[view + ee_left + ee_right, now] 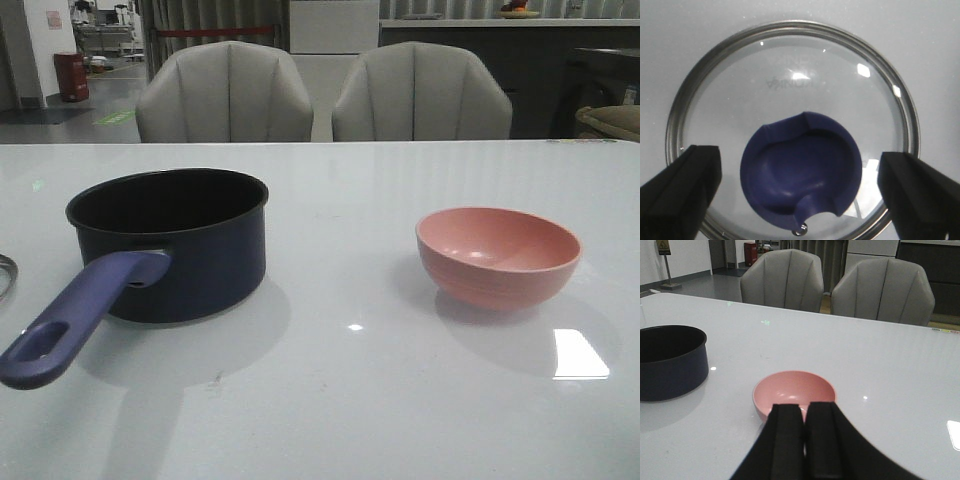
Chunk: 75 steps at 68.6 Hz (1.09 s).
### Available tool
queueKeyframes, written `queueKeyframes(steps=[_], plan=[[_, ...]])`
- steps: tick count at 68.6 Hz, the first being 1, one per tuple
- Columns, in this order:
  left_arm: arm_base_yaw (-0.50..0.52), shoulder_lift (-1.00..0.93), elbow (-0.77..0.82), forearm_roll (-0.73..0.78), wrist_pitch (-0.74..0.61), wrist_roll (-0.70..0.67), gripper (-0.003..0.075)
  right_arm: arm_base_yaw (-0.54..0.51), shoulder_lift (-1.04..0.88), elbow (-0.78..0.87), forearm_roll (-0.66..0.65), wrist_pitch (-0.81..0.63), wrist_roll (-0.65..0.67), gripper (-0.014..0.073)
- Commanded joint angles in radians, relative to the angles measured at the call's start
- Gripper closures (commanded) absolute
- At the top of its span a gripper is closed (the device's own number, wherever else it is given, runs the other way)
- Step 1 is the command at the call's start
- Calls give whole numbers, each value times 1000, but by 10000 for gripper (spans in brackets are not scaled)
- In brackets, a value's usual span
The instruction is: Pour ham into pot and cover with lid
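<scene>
Glass lid [790,135] flat on worktop, my left end effector [797,192] spread astride its knob [801,172] | right end effector [804,432] clenched, empty, nearside of pink bowl [498,254] | pot [170,243] left, uncovered for pouring.

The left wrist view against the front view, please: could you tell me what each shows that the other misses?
Only the left wrist view shows the whole lid with its blue knob, framed by the open left pincer. Only the front view shows the pot, the pink bowl and two chairs. Both show the pale table.
</scene>
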Motion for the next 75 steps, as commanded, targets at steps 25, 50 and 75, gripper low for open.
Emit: queueKeyframes(steps=[25,50,75], plan=[[3,13,-45,-4,-52,-10,397,1,12,-28,5,-86,-12,439],[3,9,-114,-11,12,-10,451,1,12,-28,5,-86,-12,439],[-42,-98,-193,-15,5,61,451,1,12,-28,5,-86,-12,439]])
